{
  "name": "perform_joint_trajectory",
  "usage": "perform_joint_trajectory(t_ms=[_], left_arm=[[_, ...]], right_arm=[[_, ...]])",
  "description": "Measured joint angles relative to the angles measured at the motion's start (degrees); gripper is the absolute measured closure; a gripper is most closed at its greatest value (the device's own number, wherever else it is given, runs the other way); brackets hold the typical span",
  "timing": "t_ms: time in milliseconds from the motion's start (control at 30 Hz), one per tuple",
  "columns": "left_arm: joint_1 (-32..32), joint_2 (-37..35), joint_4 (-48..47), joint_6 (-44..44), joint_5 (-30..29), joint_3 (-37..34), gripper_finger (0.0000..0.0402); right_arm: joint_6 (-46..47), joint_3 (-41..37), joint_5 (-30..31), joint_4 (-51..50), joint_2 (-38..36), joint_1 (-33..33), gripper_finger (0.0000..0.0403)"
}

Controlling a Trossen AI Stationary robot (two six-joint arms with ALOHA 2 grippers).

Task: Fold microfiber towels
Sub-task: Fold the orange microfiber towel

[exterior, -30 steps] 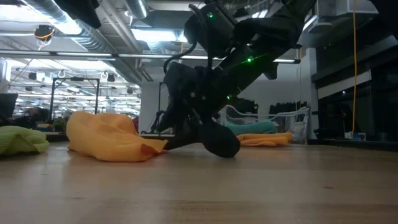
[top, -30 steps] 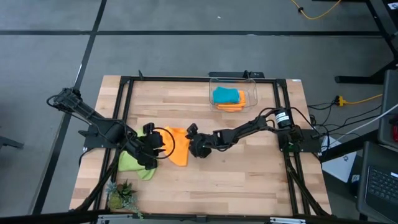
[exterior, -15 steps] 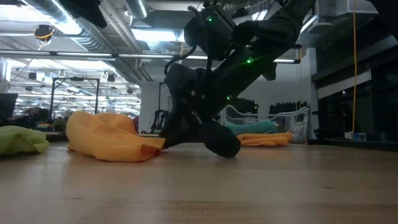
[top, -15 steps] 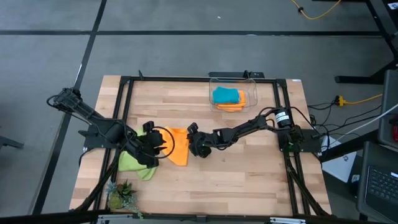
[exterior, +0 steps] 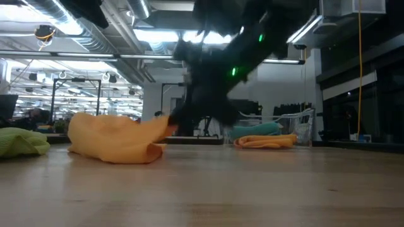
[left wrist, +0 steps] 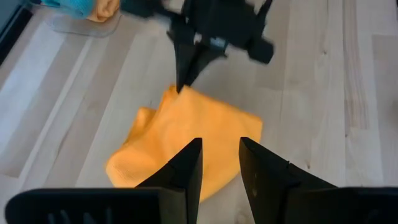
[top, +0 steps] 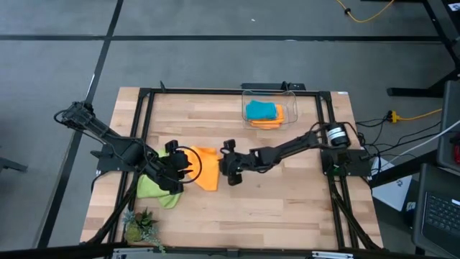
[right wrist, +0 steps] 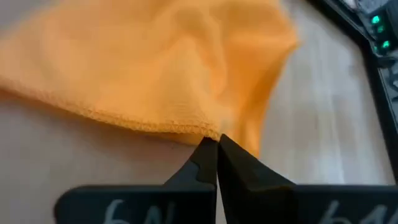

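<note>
Orange towel (right wrist: 161, 68) edge is pinched in the right end effector (right wrist: 215, 146), clamped shut.

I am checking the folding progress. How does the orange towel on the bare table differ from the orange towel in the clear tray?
The orange towel on the table lies rumpled, with the shut right gripper pinching its hem. The orange towel in the clear tray lies flat and folded under a turquoise towel, touched by no gripper. Both share the same orange colour.

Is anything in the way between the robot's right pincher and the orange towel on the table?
No, nothing visible. The right gripper is shut right on the hem of the orange towel, with only bare table around it. The left gripper hovers over the towel's other side.
</note>
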Motion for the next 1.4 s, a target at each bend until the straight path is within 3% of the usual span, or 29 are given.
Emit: perform_joint_trajectory(t_ms=[233,400,600,667,833,900,1133,1300,1400], left_arm=[[0.0,0.0,0.5,0.0,-1.3,0.0,0.0302],[0.7,0.0,4.5,1.0,-4.5,0.0,0.0302],[3.5,1.8,18.2,16.4,-2.6,0.0,0.0302],[4.5,3.2,22.9,22.4,-2.1,0.0,0.0302],[7.0,7.4,31.9,31.7,-2.1,0.0,0.0302],[7.8,9.1,33.4,33.1,-2.1,0.0,0.0302],[10.2,14.7,36.6,32.4,-2.3,0.0,0.0302],[9.5,15.7,37.0,31.4,-3.0,0.0,0.0302],[8.3,14.8,36.6,31.4,-6.3,0.0,0.0302]], right_arm=[[9.5,0.1,3.0,-12.6,-14.7,0.0,0.0401],[21.2,0.1,3.7,-19.1,-27.8,0.0,0.0401],[34.7,0.2,3.7,-23.2,-37.7,0.0,0.0402],[37.3,0.2,2.4,-23.6,-38.9,0.0,0.0402],[42.2,0.1,-14.8,-20.2,-38.7,-0.8,0.0402],[42.2,0.1,-18.1,-16.1,-38.2,-0.7,0.0401],[37.1,0.2,-14.2,-7.9,-36.9,-0.8,0.0400],[36.0,0.2,-7.6,-15.0,-36.4,-0.8,0.0400],[36.4,0.2,-5.4,-19.0,-36.1,-0.8,0.0399]])
